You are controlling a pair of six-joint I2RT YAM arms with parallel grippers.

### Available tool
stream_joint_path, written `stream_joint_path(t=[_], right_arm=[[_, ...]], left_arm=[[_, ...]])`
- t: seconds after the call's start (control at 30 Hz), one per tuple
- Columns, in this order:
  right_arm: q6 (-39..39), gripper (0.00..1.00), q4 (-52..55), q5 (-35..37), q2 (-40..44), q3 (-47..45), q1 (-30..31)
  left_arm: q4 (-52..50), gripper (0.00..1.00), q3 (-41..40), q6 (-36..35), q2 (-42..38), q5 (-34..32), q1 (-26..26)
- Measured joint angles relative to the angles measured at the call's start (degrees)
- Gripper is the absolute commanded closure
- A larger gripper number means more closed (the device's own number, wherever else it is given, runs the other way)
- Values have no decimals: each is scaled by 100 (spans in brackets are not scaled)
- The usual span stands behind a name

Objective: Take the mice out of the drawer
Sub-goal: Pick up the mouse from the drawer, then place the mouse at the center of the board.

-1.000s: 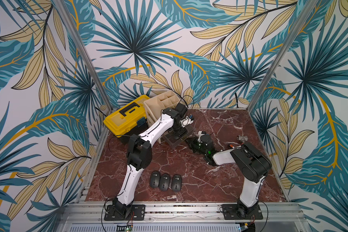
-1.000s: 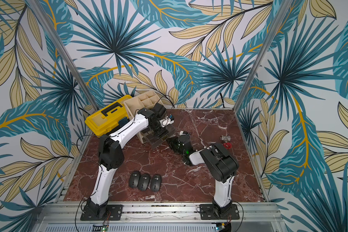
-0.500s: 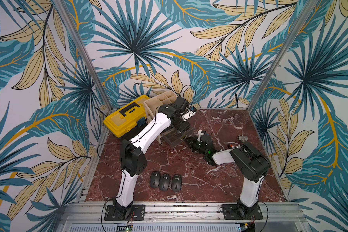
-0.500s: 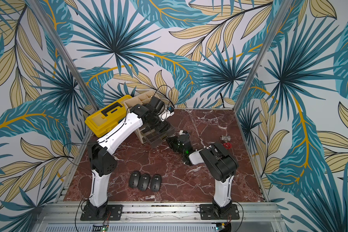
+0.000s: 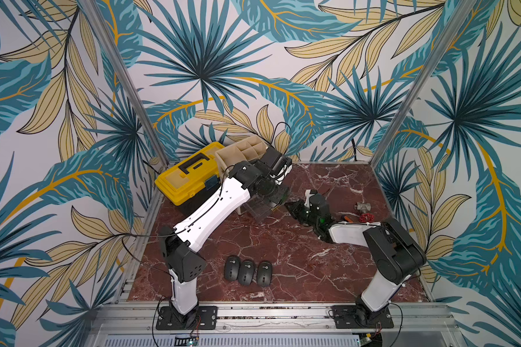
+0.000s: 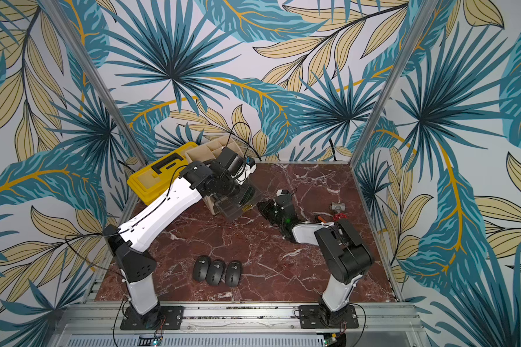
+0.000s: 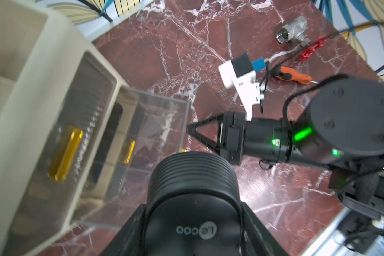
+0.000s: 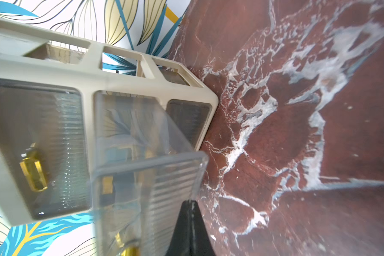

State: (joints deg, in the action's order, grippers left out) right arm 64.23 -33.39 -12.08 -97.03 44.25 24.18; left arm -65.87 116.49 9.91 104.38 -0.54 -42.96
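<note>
Left arm (image 5: 211, 210) has lifted up from the drawer (image 7: 164, 115), left gripper (image 7: 193, 221) squeezing a mouse (image 7: 193, 177), right gripper (image 7: 190, 129) fully closed, tip at the drawer's front corner.

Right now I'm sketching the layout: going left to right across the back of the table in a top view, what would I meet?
Yellow toolbox → beige drawer cabinet → right pincer → metal valve with red handwheel.
</note>
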Motion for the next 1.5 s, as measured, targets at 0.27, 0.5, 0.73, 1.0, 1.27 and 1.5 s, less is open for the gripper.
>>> stream_joint_path(t=[0.27,0.5,0.73,1.0,1.27,1.5], right_arm=[[-1392,100,2393,164,1416,83,-63],[-2809,100,4957,2,2903,485,-118],[-3901,90,7482,-354,4105,1187,-122],[-4452,38,9224,-1113,5261,1270,-122],[-4819,11,10002,-1738,5873,1268,-122],[-4896,9,10104,-1821,5895,1209,-122]], left_arm=[[127,48,-1163,1508,-608,-402,-739],[741,49,-2559,2903,-927,-680,-1394],[1351,50,-3445,4009,-942,-949,-1963],[1976,51,-3963,4752,-678,-999,-2297],[2192,52,-4369,5191,-328,-949,-2422],[2369,52,-4489,5449,-144,-798,-2562]])
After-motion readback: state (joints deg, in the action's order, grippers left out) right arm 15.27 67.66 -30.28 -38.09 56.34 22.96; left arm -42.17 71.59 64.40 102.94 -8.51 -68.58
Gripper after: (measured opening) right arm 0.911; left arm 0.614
